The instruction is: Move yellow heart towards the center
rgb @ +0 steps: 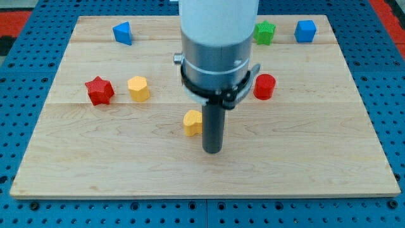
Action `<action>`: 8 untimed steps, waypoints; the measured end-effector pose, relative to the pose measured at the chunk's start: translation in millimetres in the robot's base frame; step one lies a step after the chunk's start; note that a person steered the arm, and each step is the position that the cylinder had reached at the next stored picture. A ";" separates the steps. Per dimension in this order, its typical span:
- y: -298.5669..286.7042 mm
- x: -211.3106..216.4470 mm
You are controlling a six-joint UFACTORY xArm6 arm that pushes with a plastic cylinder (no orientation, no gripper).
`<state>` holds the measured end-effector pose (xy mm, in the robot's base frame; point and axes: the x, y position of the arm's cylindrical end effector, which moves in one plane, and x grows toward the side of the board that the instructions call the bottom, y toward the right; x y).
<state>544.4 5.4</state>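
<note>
The yellow heart (192,123) lies just below the board's middle, partly hidden behind my rod. My tip (212,151) rests on the board just to the right of and below the yellow heart, touching or nearly touching its right side. A yellow hexagon block (138,88) sits further to the view's left.
A red star (99,90) lies at the left next to the yellow hexagon. A blue block (123,32) sits at the top left. A green star (265,32) and a blue cube (305,30) sit at the top right. A red cylinder (264,87) lies right of the arm. The wooden board (304,158) has blue pegboard around it.
</note>
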 end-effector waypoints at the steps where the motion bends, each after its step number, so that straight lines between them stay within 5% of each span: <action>1: -25.7 -8.9; 8: 6.3 -105.1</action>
<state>439.3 11.7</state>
